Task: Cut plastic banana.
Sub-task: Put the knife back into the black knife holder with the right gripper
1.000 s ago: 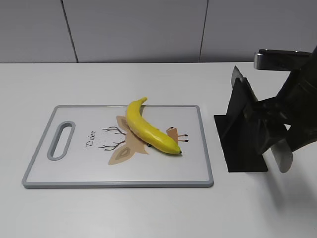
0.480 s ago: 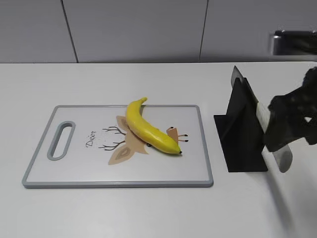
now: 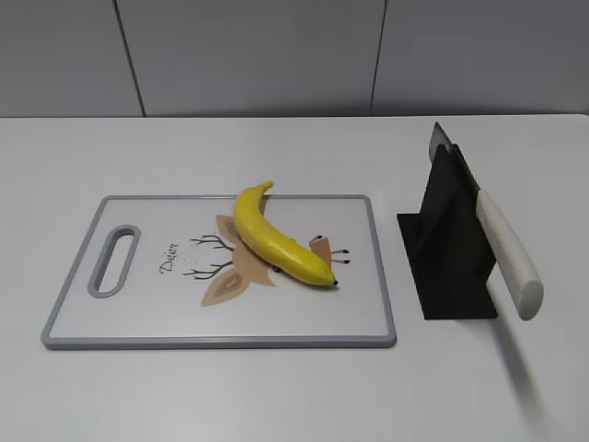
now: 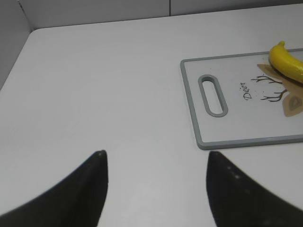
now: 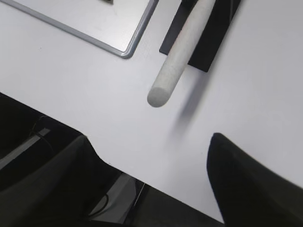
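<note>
You are looking at the banana (image 3: 276,239) lying on its side across the middle of the cutting board (image 3: 138,318), stem toward the back edge and dark tip pointing toward the right edge. It is covering part of the deer drawing (image 3: 221,272) printed on the board, just right of the word "Deer". The board is lying flat on the white table (image 3: 276,396), its handle slot (image 3: 113,261) at the left end.

To the right of the board, close to it but apart, a black knife stand (image 3: 448,253) is sitting on the table. A knife (image 3: 506,253) is resting in it, blade tucked into the stand and pale handle sloping out toward the front right, its rounded end hanging over the table.

Neither arm is showing in the exterior view. In the left wrist view your left gripper (image 4: 154,189) is hovering over bare table to the left of the board, its two dark fingers (image 4: 75,194) spread wide with nothing between them; the board's handle end and the banana's stem end (image 4: 286,61) are sitting off to the upper right. In the right wrist view your right gripper (image 5: 151,184) is also spread wide and carrying nothing, hanging over the front table edge, with the knife handle (image 5: 177,59) just ahead of it and not touching either finger.
</note>
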You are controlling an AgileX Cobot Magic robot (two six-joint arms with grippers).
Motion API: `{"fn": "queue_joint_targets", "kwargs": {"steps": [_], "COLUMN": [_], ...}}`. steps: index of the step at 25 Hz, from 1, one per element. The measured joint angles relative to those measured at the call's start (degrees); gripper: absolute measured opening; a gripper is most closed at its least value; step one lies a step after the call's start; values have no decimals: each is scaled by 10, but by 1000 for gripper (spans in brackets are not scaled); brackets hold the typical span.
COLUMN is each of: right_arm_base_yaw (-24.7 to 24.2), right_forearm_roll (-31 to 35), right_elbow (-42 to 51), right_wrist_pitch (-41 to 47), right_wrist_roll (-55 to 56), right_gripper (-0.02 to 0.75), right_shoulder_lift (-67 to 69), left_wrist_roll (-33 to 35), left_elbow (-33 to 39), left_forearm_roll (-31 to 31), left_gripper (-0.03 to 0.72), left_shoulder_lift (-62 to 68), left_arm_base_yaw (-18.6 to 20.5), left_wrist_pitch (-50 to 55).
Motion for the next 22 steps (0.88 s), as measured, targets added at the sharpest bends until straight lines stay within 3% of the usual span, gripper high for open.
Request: {"fn": "queue_joint_targets", "kwargs": {"steps": [7, 22], "right_arm_base_yaw": [0, 0], "right_forearm_roll": [-6, -10], "right_elbow": [110, 200], "right_wrist_pitch": [-14, -25], "right_wrist_roll": [-44, -64], "right_gripper": [581, 577], "right_shoulder_lift": [-147, -396], "left_wrist_roll": [0, 0], "left_elbow": [0, 0], "left_forearm_roll": [0, 0], "left_gripper": [655, 657], "left_shoulder_lift": [0, 0], "left_arm_base_yaw": [0, 0], "left_wrist_pitch": [0, 0]}}
